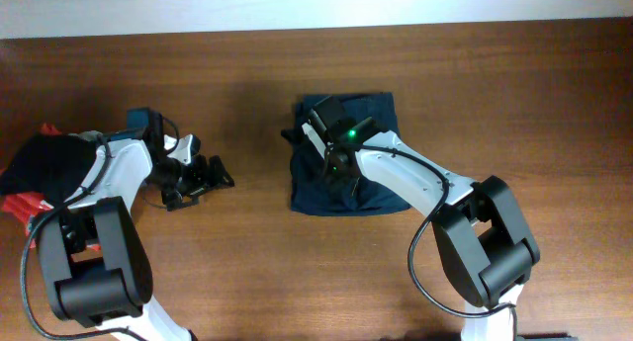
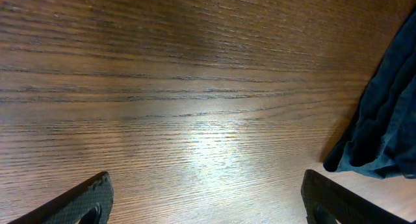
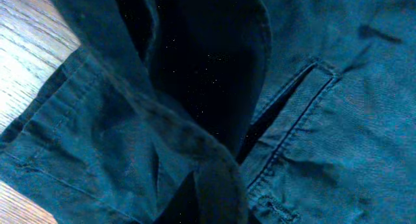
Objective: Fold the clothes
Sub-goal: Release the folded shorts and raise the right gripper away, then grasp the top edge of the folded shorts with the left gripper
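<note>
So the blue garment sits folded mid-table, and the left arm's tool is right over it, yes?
Not quite. It is the right tool that is over the blue garment. The overhead view shows the left tool off to the side, above the bare table. The rest holds: the garment does sit folded mid-table.

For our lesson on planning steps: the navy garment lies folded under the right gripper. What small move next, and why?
Probably open the right gripper to let go of the cloth. The navy garment already lies as a compact rectangle, the right wrist view shows mostly cloth close up, and the left gripper hangs open over the table.
</note>
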